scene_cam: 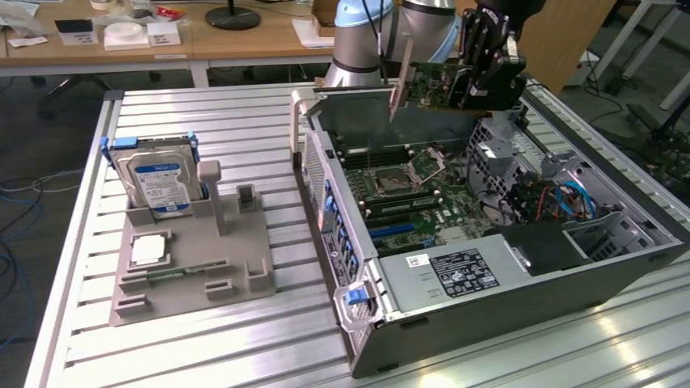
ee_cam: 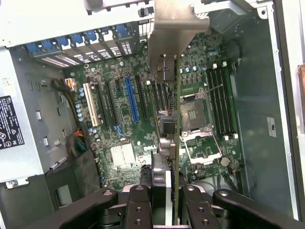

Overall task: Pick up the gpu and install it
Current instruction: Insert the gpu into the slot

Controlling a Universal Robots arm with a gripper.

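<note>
Holding the gpu (scene_cam: 431, 81) on edge, the gripper (scene_cam: 490, 77) has its fingers (ee_cam: 138, 210) closed narrowly on the card's thin body at the end away from the silver bracket (scene_cam: 397, 85). The card hangs in the air above the far end of the open computer case (scene_cam: 603, 267), not yet touching the motherboard (scene_cam: 415, 194). From the wrist view the card runs edge-on over the board, its bracket (ee_cam: 171, 33) pointing toward the rear slot covers (ee_cam: 71, 43), with the expansion slots below, among them a blue slot (ee_cam: 131, 100).

I judge the card light and stiff, but fragile: a bare circuit board with small parts that should not be squeezed or bent. A pinch across the flat faces near one end, as here, keeps the connector edge free, though the smooth board could slip or pivot if pressed hard into a slot.

On the tabletop (scene_cam: 216, 356) to the exterior view's left, a grey holder (scene_cam: 194, 267) carries a hard drive (scene_cam: 157, 182) with a blue-and-white label; its wording is too small to read. A white-on-black label (scene_cam: 464, 273) lies on the power supply box (scene_cam: 431, 283), and the same label (ee_cam: 9, 121) shows in the wrist view; it cannot be read. No brand name is legible anywhere.
</note>
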